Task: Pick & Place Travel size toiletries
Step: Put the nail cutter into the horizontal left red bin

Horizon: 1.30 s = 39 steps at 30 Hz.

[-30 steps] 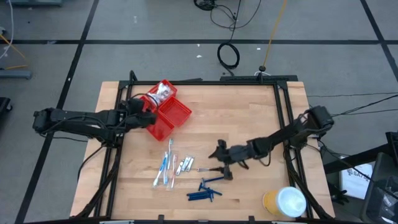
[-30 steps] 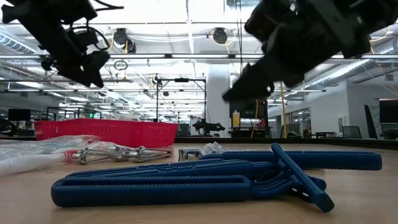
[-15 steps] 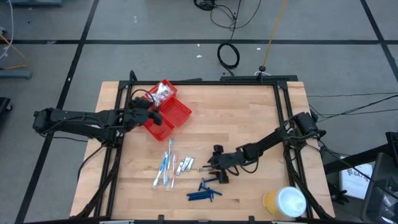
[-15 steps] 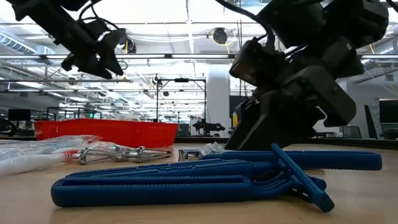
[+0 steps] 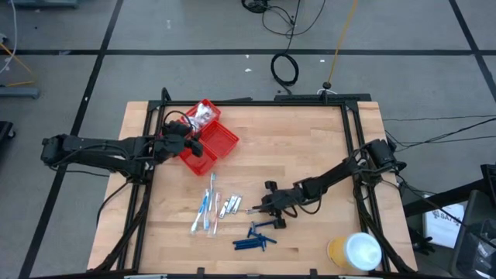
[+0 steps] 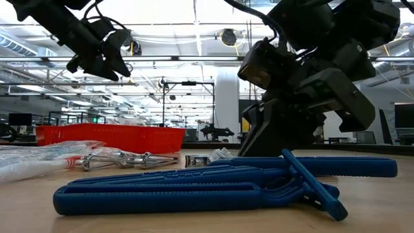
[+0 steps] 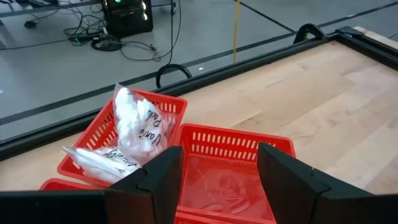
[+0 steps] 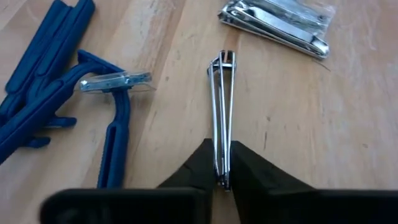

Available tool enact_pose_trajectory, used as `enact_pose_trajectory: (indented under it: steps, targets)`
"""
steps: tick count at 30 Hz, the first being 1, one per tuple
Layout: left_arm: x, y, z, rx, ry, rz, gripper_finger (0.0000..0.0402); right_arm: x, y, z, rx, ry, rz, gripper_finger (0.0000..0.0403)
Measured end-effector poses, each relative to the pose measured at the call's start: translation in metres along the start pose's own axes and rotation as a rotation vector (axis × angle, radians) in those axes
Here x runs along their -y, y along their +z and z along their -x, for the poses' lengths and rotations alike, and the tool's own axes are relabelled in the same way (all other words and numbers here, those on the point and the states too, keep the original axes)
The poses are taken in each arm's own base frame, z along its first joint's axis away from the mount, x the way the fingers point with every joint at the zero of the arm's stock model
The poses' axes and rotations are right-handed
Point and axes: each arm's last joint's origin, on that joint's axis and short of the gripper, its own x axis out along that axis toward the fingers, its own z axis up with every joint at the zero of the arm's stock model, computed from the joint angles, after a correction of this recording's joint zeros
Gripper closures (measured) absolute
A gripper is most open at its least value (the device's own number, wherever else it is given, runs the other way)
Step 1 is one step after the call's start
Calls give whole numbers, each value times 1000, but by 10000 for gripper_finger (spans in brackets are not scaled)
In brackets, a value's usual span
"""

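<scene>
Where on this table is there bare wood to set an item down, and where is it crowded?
Bare wood runs from the red tray to the far right corner. Crowded along the near middle: toothbrushes, clippers, blue razors, where the right gripper pinches one clipper. The yellow roll takes the near right corner.

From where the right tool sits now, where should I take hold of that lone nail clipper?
Grip the lone nail clipper across its narrow width near the handle end, coming in along its length. It lies flat on the table, apart from the clipper pile and the blue razors. The right tool already appears pinched on that end.
</scene>
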Motion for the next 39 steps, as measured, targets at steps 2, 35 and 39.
enact_pose_trajectory:
  steps: [2,35,39]
  targets:
    - [0,0,0,0,0,0,200,3,1,2,0,17,17,385]
    - [82,2,-43,250,-783,-348,211,87,37,106,834,-213,75,385]
    - [102,-2,-43,404,-1006,-403,211,85,31,108,864,-212,79,385]
